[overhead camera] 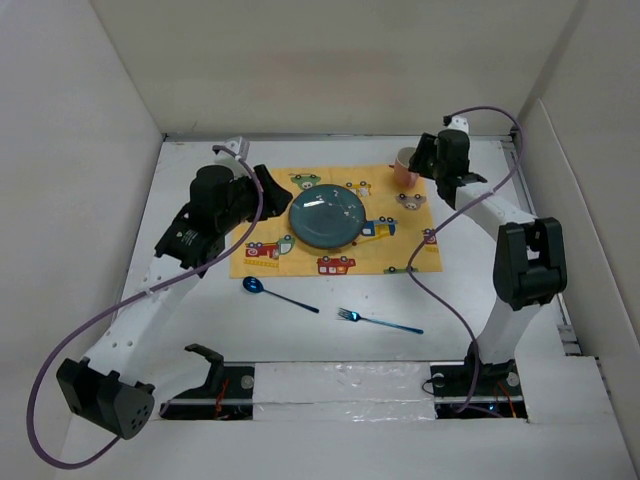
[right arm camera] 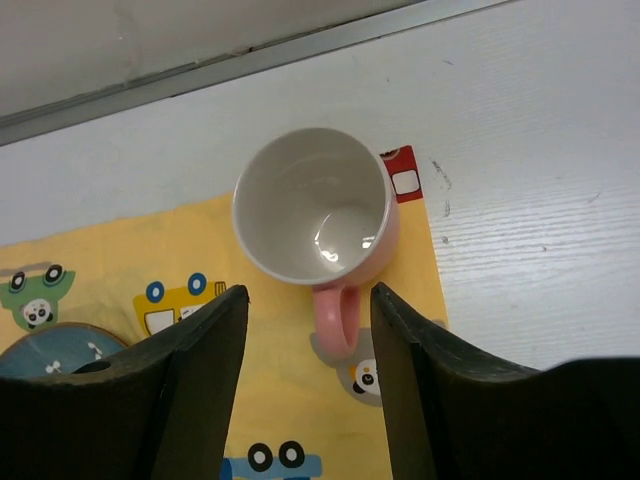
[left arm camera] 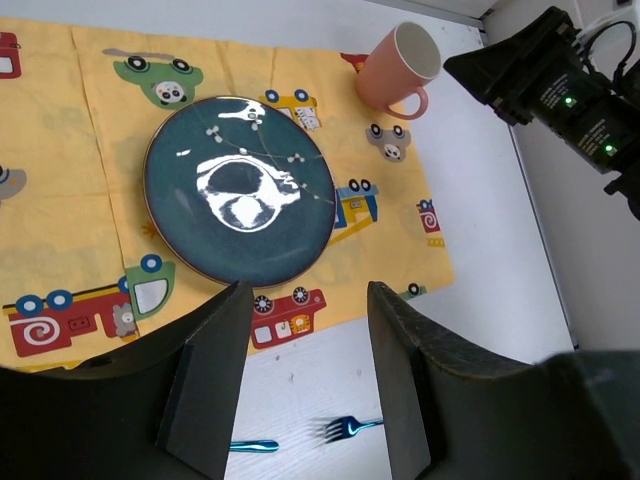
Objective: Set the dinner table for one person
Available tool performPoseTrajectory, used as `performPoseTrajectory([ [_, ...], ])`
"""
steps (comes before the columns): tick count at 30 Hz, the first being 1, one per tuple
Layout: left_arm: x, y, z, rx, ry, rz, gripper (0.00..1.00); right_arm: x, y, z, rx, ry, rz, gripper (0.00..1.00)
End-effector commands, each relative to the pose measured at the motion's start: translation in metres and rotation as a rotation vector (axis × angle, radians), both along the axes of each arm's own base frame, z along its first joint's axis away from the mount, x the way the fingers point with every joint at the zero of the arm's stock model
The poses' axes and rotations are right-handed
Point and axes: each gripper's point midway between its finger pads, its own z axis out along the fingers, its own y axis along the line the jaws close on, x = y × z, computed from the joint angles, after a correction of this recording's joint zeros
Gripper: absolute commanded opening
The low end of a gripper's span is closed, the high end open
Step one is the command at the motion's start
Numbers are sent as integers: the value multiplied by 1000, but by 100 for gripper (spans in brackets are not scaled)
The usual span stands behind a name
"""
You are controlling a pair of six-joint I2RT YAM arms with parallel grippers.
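The white dinner table [overhead camera: 300,340] holds a yellow cartoon placemat [overhead camera: 300,255] with a teal plate [overhead camera: 327,216] at its middle. A pink mug [overhead camera: 405,165] stands upright on the mat's far right corner. A blue spoon [overhead camera: 278,293] and a blue fork [overhead camera: 380,321] lie on the bare table in front of the mat. My left gripper [overhead camera: 268,184] is open and empty, hovering left of the plate [left arm camera: 238,190]; its view also shows the fork [left arm camera: 345,428]. My right gripper [right arm camera: 309,290] is open above the mug [right arm camera: 315,205], whose handle [right arm camera: 335,320] points between the fingers without touching them.
White walls enclose the table on three sides. The right arm's wrist [left arm camera: 560,90] hangs close beside the mug [left arm camera: 397,68]. Purple cables [overhead camera: 445,230] loop from both arms, and the right one crosses the mat's right edge. The arm bases stand at the near edge.
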Motion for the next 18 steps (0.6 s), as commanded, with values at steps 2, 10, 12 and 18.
performPoseTrajectory([
  [2, -7, -1, 20, -38, -61, -12, 47, -17, 3, 58, 22, -92, -36, 57],
  [10, 0, 13, 61, -13, -101, 66, 0, -119, 128, 107, 150, -132, 338, 0],
  [12, 2, 21, 80, -4, -130, 108, 0, -170, 183, 99, 142, -89, 501, 0],
  [18, 3, 51, 123, 20, -190, 255, 14, -271, 270, 20, 56, 114, 756, 1],
])
